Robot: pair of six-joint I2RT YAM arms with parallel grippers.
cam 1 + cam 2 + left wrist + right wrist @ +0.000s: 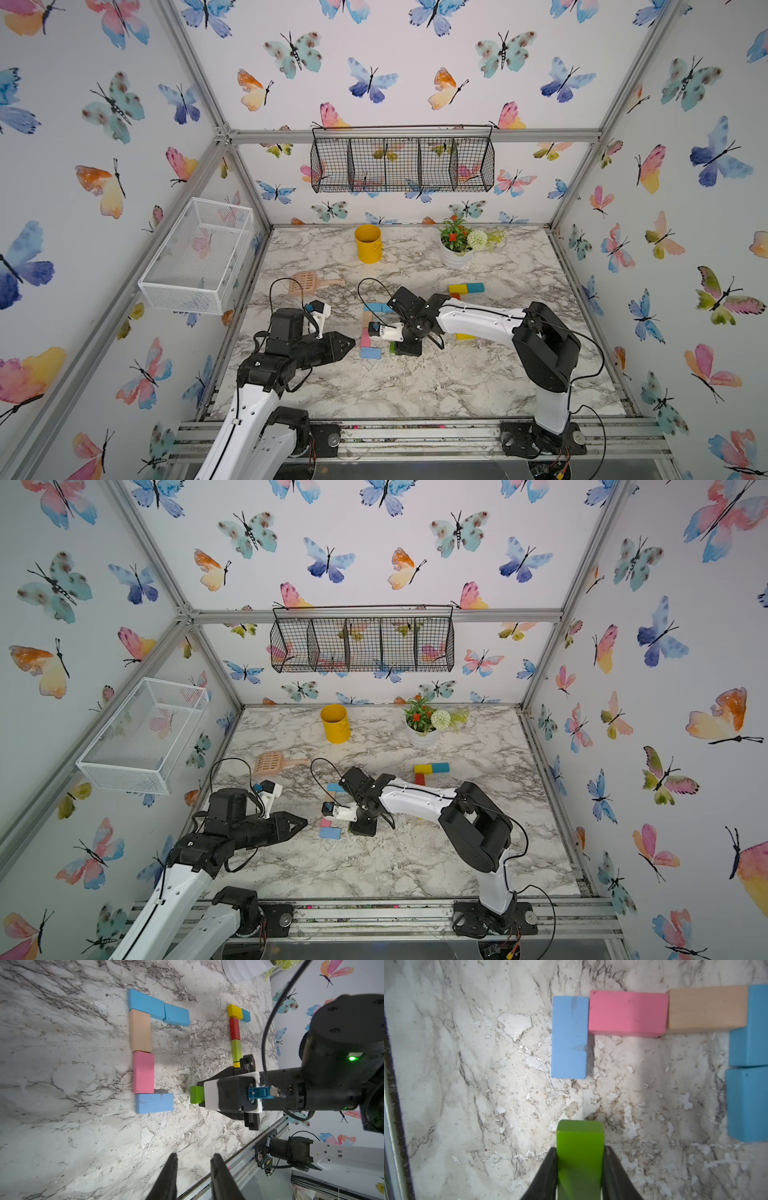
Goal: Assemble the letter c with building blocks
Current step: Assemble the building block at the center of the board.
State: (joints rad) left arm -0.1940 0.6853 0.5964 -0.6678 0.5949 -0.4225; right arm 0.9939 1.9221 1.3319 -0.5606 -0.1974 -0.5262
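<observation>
The right gripper (580, 1148) is clamped on the long sides of a green block (580, 1136), which juts out beyond the fingertips. Whether the block touches the marble table (467, 1084) cannot be told. Straight ahead of the claw, across a strip of bare marble, lies the light-blue block (569, 1036), the only piece so far in the letter's lower arm. Its long axis runs in line with that of the green block, end facing end. In a top view the same light-blue block (370, 353) sits at lower centre of the frame, just left of the claw, long axis left to right. Touching it, the pink block (628, 1012) and tan block (707, 1008) form the spine. Two teal blocks (749, 1028) form the upper arm. The coming move is judged to be a straight advance along the shared axis until the two ends meet. The left gripper (194, 1155), jaws slightly parted and empty, hangs left of the letter in both top views, so the right arm is the one placed to act.
</observation>
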